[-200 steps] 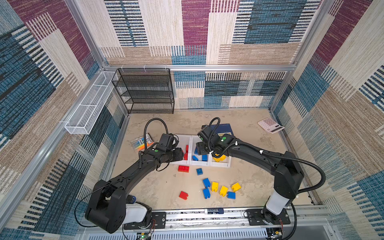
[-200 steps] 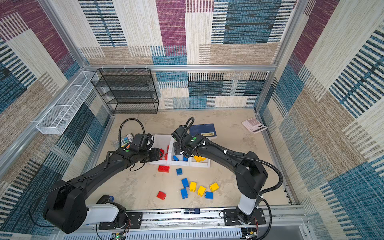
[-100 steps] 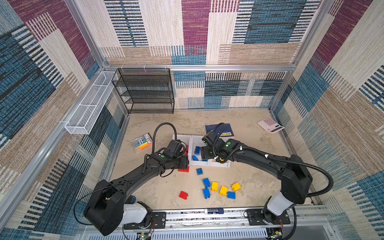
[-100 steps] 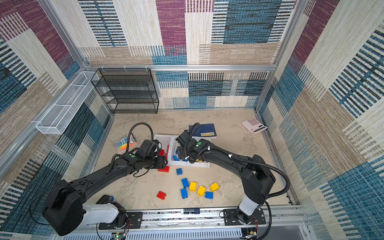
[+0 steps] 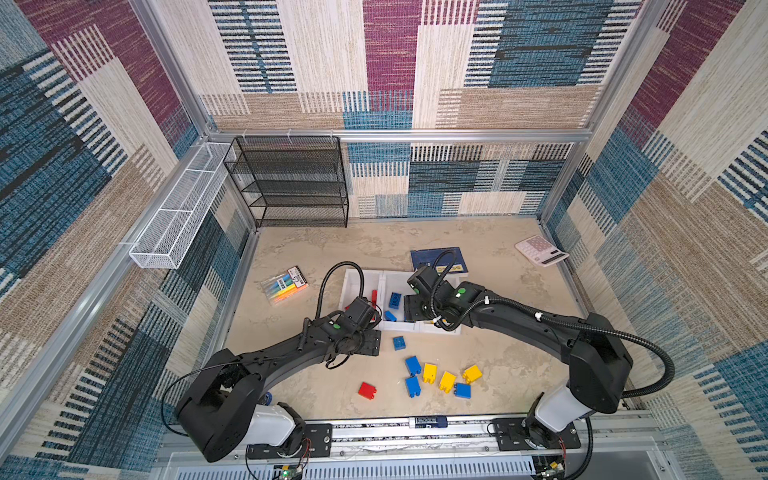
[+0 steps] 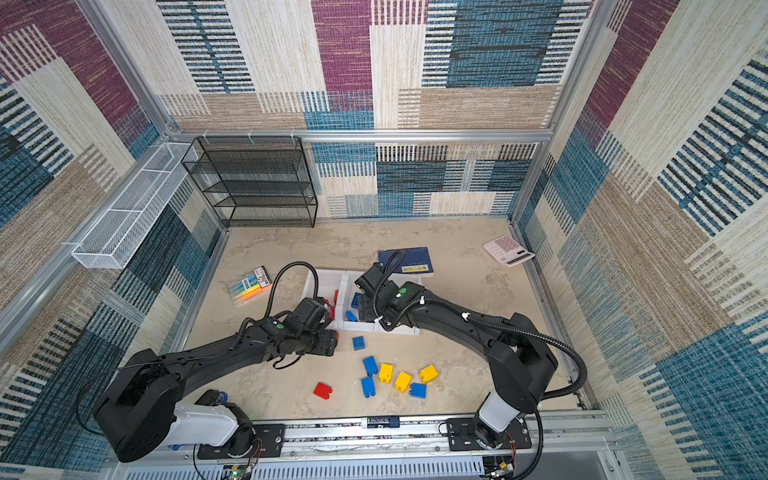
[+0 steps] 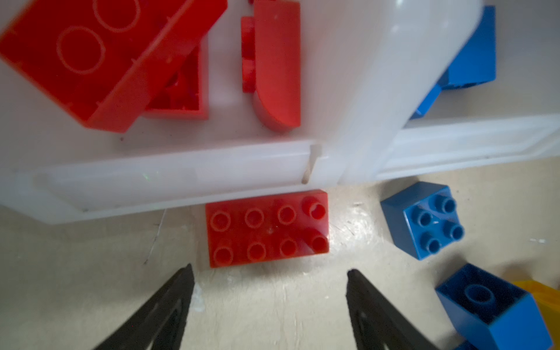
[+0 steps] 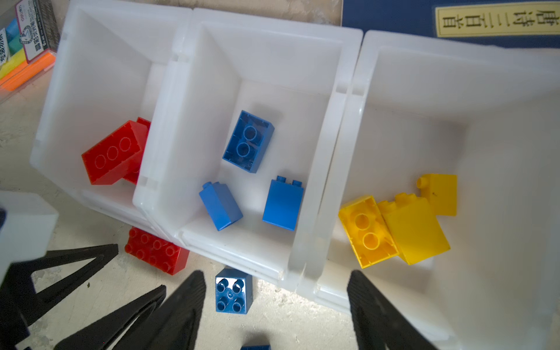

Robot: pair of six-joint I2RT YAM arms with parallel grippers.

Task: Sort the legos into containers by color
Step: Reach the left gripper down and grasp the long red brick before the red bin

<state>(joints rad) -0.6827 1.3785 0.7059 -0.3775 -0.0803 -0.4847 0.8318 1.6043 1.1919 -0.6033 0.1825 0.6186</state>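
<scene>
Backing our left gripper (image 7: 269,272) off the red bin (image 7: 151,181), jaws gaping, empty, we are lining up on the red oblong brick (image 7: 266,228) lying against that bin's front lip: light, rigid, slick, likely best pinched by its short ends. Our right gripper (image 8: 277,274) is hanging near that bin, spread, empty.

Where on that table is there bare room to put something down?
Widest bare patch: the back strip between the rack and the bins. Also free: the right side between calculator and right arm, and the left side between markers and left arm. Crowded: the front middle, where loose bricks lie scattered before the bins.
</scene>
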